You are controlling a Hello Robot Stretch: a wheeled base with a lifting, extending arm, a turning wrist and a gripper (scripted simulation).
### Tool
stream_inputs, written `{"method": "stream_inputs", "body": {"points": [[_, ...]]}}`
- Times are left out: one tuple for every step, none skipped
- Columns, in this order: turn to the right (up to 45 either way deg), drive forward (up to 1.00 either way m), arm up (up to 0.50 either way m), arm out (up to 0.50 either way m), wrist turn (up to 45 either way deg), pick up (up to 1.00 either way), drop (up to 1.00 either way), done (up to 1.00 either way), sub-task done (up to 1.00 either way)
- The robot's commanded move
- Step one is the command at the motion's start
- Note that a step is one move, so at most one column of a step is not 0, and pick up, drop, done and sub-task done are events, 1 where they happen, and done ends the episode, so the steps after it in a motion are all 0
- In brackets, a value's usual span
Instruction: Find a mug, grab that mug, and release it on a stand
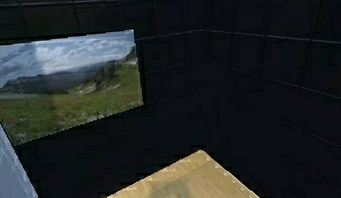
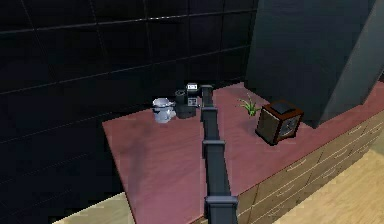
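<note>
Arm side view: pale mug [image 2: 163,108] stands on the reddish counter [image 2: 150,150], left of the potted plant [image 2: 247,104]; gripper [image 2: 180,106] near it, whether holding anything I cannot tell. Probably stiff, light, slippery, breakable: take its side wall.

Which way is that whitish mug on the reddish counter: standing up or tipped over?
Standing up, as far as I can tell: the whitish mug sits on its base on the reddish counter, its opening facing upward.
</note>
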Motion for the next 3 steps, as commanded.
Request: {"method": "stream_inputs", "body": {"points": [[0.0, 0.0, 0.18, 0.0, 0.0, 0.0, 0.0, 0.0, 0.0], [0.0, 0.0, 0.0, 0.0, -45.0, 0.0, 0.0, 0.0, 0.0], [0.0, 0.0, 0.0, 0.0, -45.0, 0.0, 0.0, 0.0, 0.0]]}}
